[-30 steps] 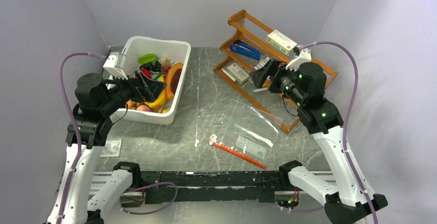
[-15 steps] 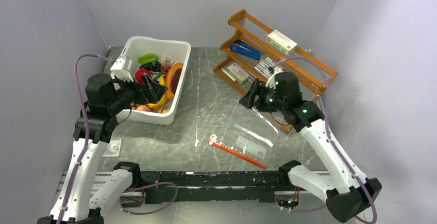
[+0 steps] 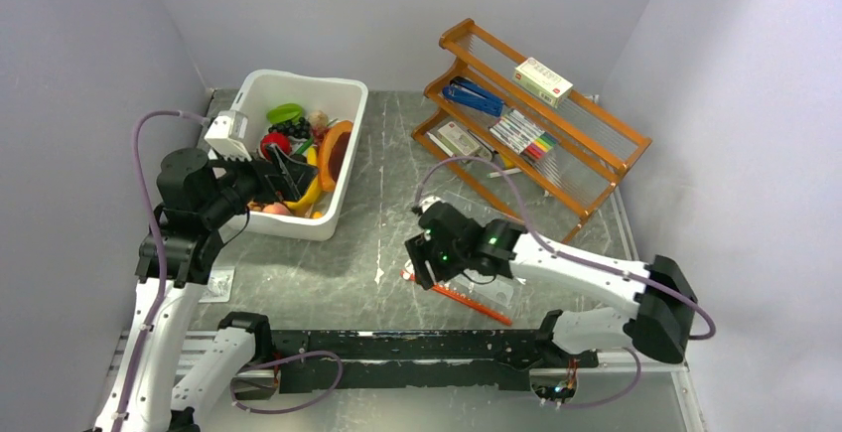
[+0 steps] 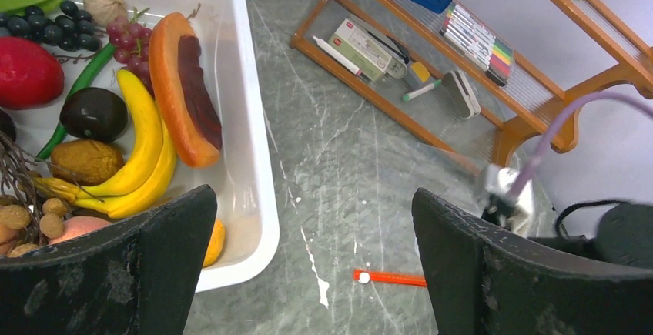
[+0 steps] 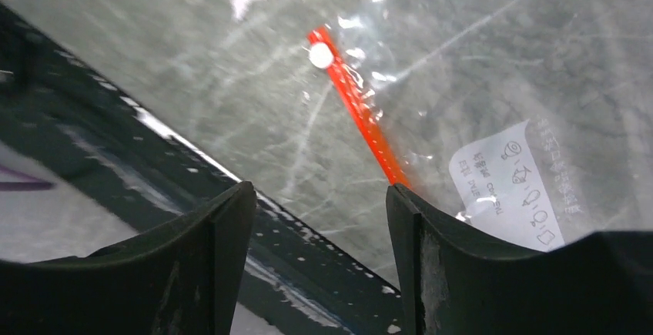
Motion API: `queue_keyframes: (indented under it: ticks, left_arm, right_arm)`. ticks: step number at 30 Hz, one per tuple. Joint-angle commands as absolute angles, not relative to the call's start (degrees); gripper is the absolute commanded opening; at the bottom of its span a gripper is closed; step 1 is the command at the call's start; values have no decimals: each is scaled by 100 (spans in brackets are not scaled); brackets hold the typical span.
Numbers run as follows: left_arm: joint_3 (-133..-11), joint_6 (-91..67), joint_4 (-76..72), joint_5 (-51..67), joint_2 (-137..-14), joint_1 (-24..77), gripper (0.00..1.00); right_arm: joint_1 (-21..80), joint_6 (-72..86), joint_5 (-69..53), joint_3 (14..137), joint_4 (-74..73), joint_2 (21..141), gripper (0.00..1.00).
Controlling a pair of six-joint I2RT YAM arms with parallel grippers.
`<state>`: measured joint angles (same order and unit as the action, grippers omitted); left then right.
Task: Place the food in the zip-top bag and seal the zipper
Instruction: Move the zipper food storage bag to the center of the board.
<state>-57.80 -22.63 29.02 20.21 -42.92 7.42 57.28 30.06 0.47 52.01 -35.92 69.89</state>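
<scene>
Pale lilac walls [image 3: 397, 5] close in a grey marbled surface [image 3: 397, 204]. In its far-left corner a white bin [image 3: 298, 225] holds the food [image 4: 146, 158], and the left gripper [image 3: 283, 172] hangs over the bin's near side with its fingers spread wide, holding nothing. By the near edge, right of centre, the zip-top bag [image 5: 493, 81] lies flat with the right gripper [image 3: 425, 258] low over the slider end of the zipper [image 5: 358, 108], fingers apart and pinching nothing, while a wooden rack [image 3: 613, 192] stands in the far-right corner.
</scene>
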Motion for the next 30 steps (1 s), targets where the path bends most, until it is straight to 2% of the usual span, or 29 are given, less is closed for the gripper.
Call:
queue_keyframes:
  ticks: [1,12,18,24,30]
  left_arm:
    - [-5880,-2227,2886,1924,-4191,686,97]
    - [-5874,-2288,2954,1964,-4101,686,96]
    - [-5851,-2252,3092,1877,-4108,686,95]
    - [-5915,-2208,3156,1808,-4059,686,95]
    - [-5812,-2220,3108,1805,-3989,686,95]
  right_arm:
    - [6112,2845,1067,4957,-3851,7533,62]
    - [6188,2704,893,4504,-3156,8158,54]
    - [6195,2665,1178,4480,-2990,8491,48]
    - [6194,2616,1494,4579,-2577,8874,33]
    - [6180,2513,1635,4774,-1777,9187,6]
